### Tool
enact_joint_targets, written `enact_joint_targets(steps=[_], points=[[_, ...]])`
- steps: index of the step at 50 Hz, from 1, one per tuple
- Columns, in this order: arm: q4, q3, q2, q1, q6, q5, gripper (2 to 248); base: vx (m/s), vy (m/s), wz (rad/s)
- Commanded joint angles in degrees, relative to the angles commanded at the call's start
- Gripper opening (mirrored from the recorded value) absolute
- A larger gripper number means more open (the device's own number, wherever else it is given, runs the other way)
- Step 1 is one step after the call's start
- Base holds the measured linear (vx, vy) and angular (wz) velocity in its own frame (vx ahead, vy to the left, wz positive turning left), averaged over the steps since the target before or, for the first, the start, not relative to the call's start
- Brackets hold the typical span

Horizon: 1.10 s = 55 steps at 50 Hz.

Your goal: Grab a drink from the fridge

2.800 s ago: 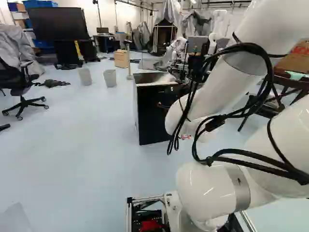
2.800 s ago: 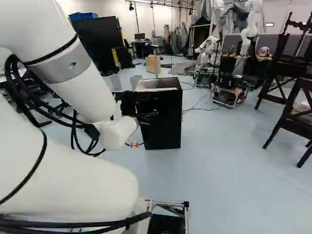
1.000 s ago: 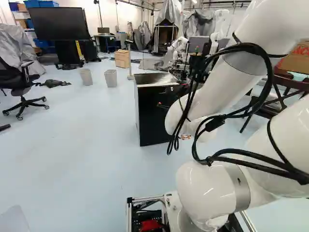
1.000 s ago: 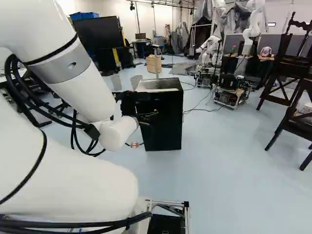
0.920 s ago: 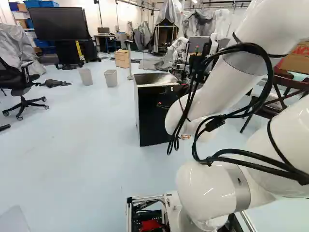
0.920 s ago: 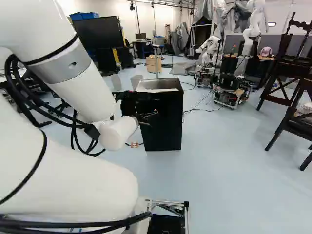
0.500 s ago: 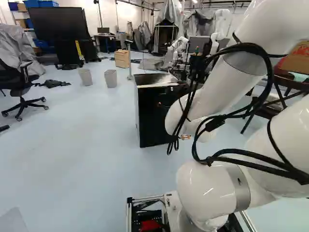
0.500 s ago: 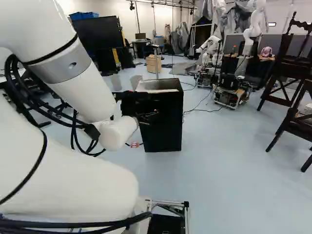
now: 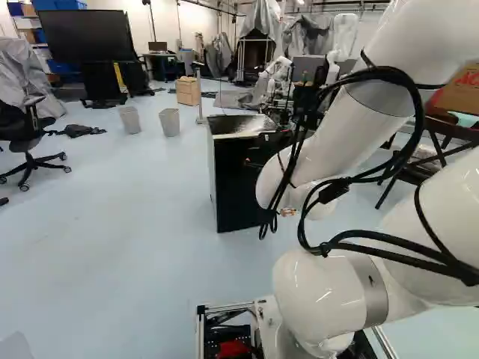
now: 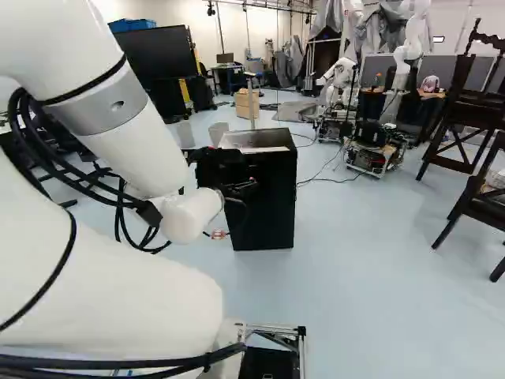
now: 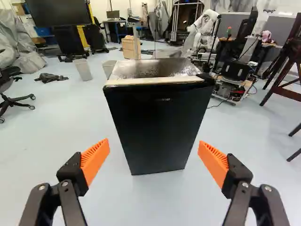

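Hand (image 10: 246, 192) spread wide before a black fridge (image 11: 160, 127)

The fridge stands on the floor (image 11: 249, 141) at twelve o'clock from the hand (image 11: 154, 153), its door closed. The orange pads (image 11: 96, 157) stand well apart. Beyond the fridge, two bins (image 11: 83, 69) sit toward eleven o'clock, and another robot (image 11: 205, 26) stands toward one. A black office chair (image 11: 8, 77) is near ten o'clock; a dark wooden chair (image 11: 288, 93) is near two.
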Motion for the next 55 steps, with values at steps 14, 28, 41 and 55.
enact_joint_targets(steps=[14, 28, 41, 55], points=[[0.0, 0.0, 0.0, 0.0, 0.0, 0.0, 247, 0.063, 0.056, -0.018], [0.0, 0.0, 0.0, 0.0, 0.0, 0.0, 247, 0.056, 0.061, -0.017], [0.0, 0.0, 0.0, 0.0, 0.0, 0.0, 247, 0.053, 0.069, 0.000], [0.0, 0.0, 0.0, 0.0, 0.0, 0.0, 247, 0.045, 0.077, 0.063]])
